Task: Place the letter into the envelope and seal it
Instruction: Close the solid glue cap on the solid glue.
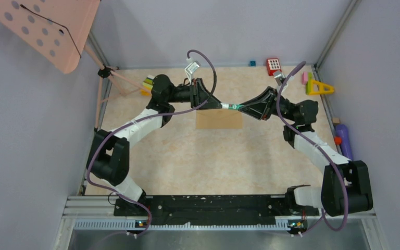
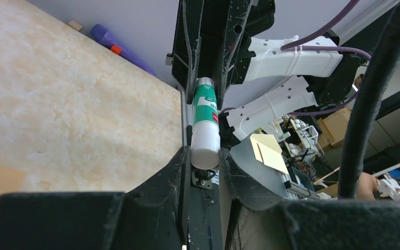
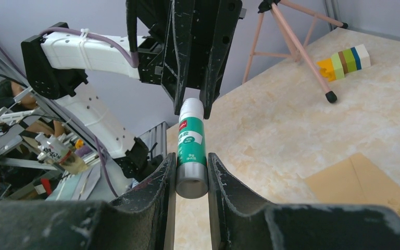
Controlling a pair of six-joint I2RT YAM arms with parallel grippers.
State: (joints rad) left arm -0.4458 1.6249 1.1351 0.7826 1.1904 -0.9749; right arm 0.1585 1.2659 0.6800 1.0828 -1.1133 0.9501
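1. Pale marbled tabletop (image 1: 177, 156), boxed in by grey walls; both arm bases sit at the near edge.
2. Envelope (image 1: 219, 119): tan kraft rectangle lying flat near the table's centre, just below the spot where the two arms meet in the top view. Flap not discernible from here.
3. Glue stick (image 1: 233, 107): green-and-white tube held off the table, level, spanning between the two grippers, by the envelope's far edge as seen from above.
4. Left gripper (image 2: 205, 156): jaws set narrowly apart and clamped on the stick's white cap end.
5. Right gripper (image 3: 191, 169): jaws equally close-set, gripping the grey base end.
6. Grippers face each other tip to tip, the stick's green label showing between them.
7. Surroundings: pink perforated board (image 1: 47, 31) on a tripod at far left; striped block stack (image 3: 344, 60) beside a tripod foot; red dotted block (image 1: 273, 66) and yellow triangle (image 1: 320, 87) at far right; purple bottle (image 1: 344, 139) along the right wall.
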